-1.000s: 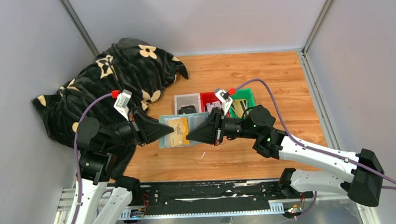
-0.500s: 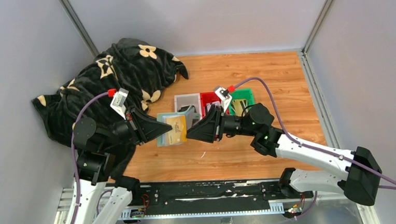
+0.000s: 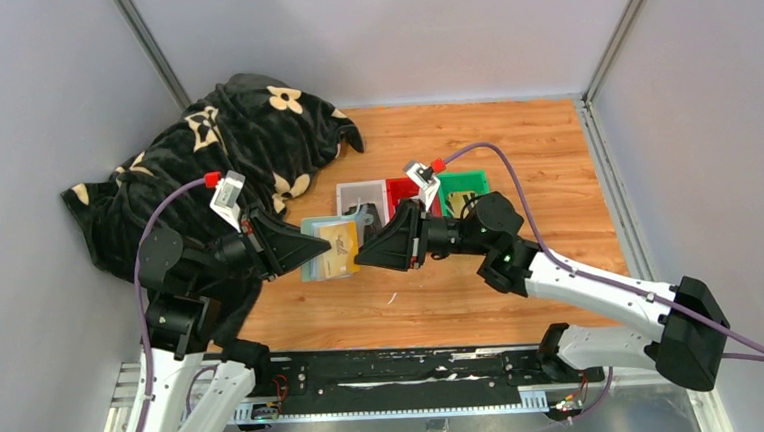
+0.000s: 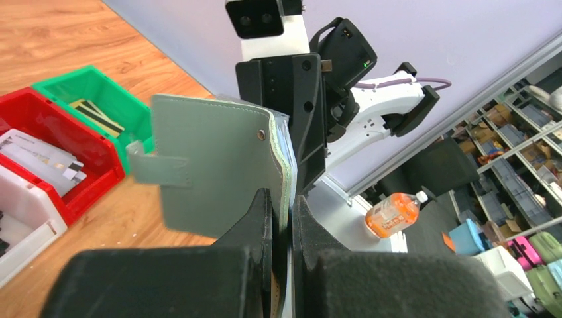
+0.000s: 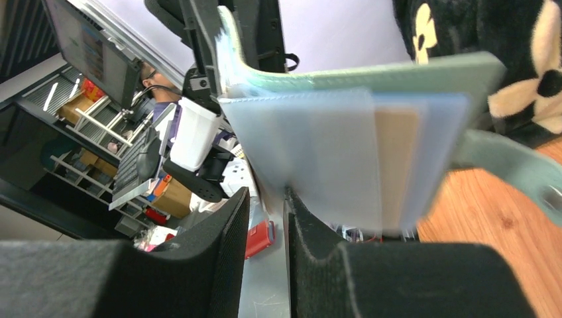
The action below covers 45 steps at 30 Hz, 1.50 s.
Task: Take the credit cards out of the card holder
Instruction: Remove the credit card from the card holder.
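Note:
The sage-green card holder (image 3: 322, 250) hangs lifted above the wood, and my left gripper (image 3: 326, 245) is shut on its edge. In the left wrist view its outer cover (image 4: 219, 165) with the closing tab stands upright, pinched in that gripper (image 4: 283, 202). A gold-yellow credit card (image 3: 344, 241) shows in the pale teal inside (image 5: 318, 152), again as a tan strip (image 5: 396, 159). My right gripper (image 3: 361, 259) faces the holder from the right. Its jaws (image 5: 265, 199) stand open, and the holder's lower edge sits at the right finger, with only background in the gap.
White (image 3: 346, 190), red (image 3: 396, 185) and green (image 3: 476, 180) trays stand in a row behind the holder, with cards lying in them (image 4: 99, 114). A black flowered blanket (image 3: 233, 135) is heaped at the back left. Grey walls close in three sides.
The holder was already in the air; my left gripper has kept holding it there. My right gripper was shut, has opened, and has stayed beside the holder.

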Motion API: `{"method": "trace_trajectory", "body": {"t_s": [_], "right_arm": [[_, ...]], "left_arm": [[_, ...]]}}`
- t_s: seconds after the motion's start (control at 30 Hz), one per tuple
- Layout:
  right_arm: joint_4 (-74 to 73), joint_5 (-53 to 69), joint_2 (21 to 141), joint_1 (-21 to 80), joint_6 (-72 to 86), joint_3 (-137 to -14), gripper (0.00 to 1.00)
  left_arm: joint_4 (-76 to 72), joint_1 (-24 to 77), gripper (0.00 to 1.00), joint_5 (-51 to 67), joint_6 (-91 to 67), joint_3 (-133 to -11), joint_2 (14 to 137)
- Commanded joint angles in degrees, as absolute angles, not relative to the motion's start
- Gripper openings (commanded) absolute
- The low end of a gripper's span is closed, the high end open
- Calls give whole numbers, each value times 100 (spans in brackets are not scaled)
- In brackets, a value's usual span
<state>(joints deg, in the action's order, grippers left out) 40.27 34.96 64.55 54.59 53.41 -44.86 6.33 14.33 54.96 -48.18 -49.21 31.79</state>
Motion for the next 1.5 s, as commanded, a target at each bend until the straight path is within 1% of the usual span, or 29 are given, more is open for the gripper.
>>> {"method": "trace_trajectory", "body": {"t_s": [0.0, 0.07, 0.2, 0.27, 0.5, 0.7, 0.73, 0.8, 0.9, 0.93, 0.97, 1.1, 1.17, 1.2, 1.3, 1.47], "right_arm": [[4208, 3699, 6413, 5440, 5365, -4843, 28], [3952, 3684, 6305, 5440, 5256, -4855, 29], [3630, 3733, 6136, 5440, 5081, -4860, 37], [3489, 3666, 6076, 5443, 5003, -4876, 38], [3313, 3671, 6368, 5440, 4922, -5142, 39], [3529, 3775, 6665, 5441, 5030, -5300, 39], [3567, 3797, 6703, 5448, 5051, -5321, 38], [3656, 3849, 6771, 5449, 5106, -5359, 33], [3867, 3900, 6798, 5449, 5211, -5289, 22], [3951, 3896, 6788, 5449, 5244, -5230, 16], [4029, 3887, 6781, 5449, 5268, -5197, 14], [4160, 3830, 6705, 5449, 5308, -5075, 2], [4183, 3777, 6641, 5441, 5300, -5004, 0], [4189, 3719, 6603, 5440, 5300, -4954, 0], [4197, 3607, 6496, 5434, 5283, -4820, 0], [4210, 3483, 6364, 5433, 5291, -4631, 0]], "left_arm": [[893, 1450, 1, 5554, -4555, -5100, 3165], [1029, 1450, 1, 5541, -4430, -5136, 3165], [1103, 1450, 1, 5535, -4351, -5155, 3164], [1100, 1450, 1, 5542, -4364, -5158, 3156], [911, 1450, 1, 5591, -4614, -5167, 3151], [892, 1450, 1, 5646, -4703, -5225, 3129], [886, 1450, 1, 5642, -4717, -5234, 3122], [875, 1450, 2, 5643, -4737, -5238, 3120], [876, 1450, 2, 5643, -4749, -5238, 3116], [858, 1450, 4, 5635, -4794, -5231, 3120], [840, 1450, 5, 5634, -4826, -5215, 3120], [703, 1450, 20, 5671, -5013, -5124, 3120], [687, 1450, 32, 5693, -5042, -5088, 3107], [669, 1450, 35, 5713, -5077, -5068, 3103], [495, 1450, 33, 5774, -5223, -5022, 3079], [392, 1450, 26, 5829, -5329, -5019, 3042]]}}
